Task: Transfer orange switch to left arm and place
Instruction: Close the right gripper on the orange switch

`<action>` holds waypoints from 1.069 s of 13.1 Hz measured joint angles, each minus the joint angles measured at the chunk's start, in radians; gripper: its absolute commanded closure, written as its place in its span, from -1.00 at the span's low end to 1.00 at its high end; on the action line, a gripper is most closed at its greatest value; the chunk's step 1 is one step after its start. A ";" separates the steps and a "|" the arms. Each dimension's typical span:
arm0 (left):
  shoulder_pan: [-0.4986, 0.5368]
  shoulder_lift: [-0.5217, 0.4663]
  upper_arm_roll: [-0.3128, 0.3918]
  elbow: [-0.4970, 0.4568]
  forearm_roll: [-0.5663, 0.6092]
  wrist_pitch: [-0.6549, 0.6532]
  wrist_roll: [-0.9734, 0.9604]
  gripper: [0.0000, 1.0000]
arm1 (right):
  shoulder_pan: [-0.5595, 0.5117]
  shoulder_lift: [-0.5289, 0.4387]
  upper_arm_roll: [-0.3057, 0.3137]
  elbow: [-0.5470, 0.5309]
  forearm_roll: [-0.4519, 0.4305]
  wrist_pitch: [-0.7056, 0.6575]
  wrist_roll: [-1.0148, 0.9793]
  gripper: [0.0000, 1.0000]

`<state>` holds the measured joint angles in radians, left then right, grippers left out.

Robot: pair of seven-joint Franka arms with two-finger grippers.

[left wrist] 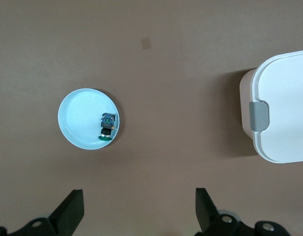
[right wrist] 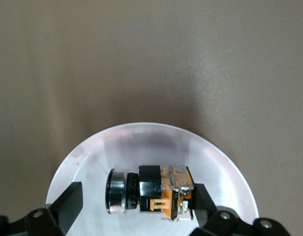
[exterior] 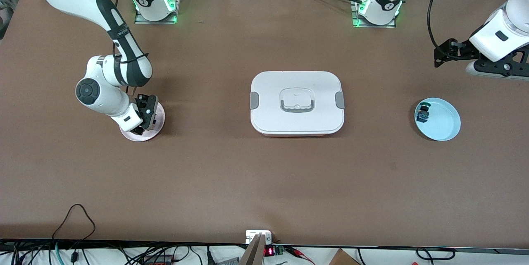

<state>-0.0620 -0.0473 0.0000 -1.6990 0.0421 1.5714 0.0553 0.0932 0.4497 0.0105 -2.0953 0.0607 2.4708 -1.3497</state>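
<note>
The orange switch [right wrist: 151,195], black with an orange body, lies on its side on a pale pink plate [right wrist: 151,142] toward the right arm's end of the table. My right gripper [right wrist: 136,194] is down on that plate [exterior: 159,126] with its fingers open on either side of the switch; one finger touches the orange end, the other stands apart from the button end. In the front view the right gripper [exterior: 147,117] hides the switch. My left gripper [left wrist: 139,206] is open and empty, held in the air over bare table at the left arm's end, where it also shows in the front view [exterior: 496,66].
The white box [exterior: 296,101] with grey clips stands in the middle of the table, also in the left wrist view [left wrist: 284,108]. A light blue plate [exterior: 444,126] holding a green-blue switch [exterior: 423,112] lies toward the left arm's end, seen too from the left wrist [left wrist: 80,118].
</note>
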 measured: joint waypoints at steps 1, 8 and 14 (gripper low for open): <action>0.000 0.000 0.000 0.000 0.000 0.000 0.000 -1.00 | 0.000 0.000 0.000 0.000 0.000 0.002 0.015 -1.00; 0.000 0.000 0.000 0.000 0.000 0.000 0.000 -1.00 | 0.000 0.018 0.000 0.000 0.000 0.039 0.078 -1.00; 0.000 0.000 0.000 0.000 0.000 0.000 0.000 -1.00 | 0.001 0.025 0.001 0.000 0.000 0.054 0.093 -0.18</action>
<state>-0.0621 -0.0473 -0.0001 -1.6990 0.0421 1.5714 0.0553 0.0942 0.4752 0.0118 -2.0952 0.0608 2.5248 -1.2567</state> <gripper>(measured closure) 0.000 0.097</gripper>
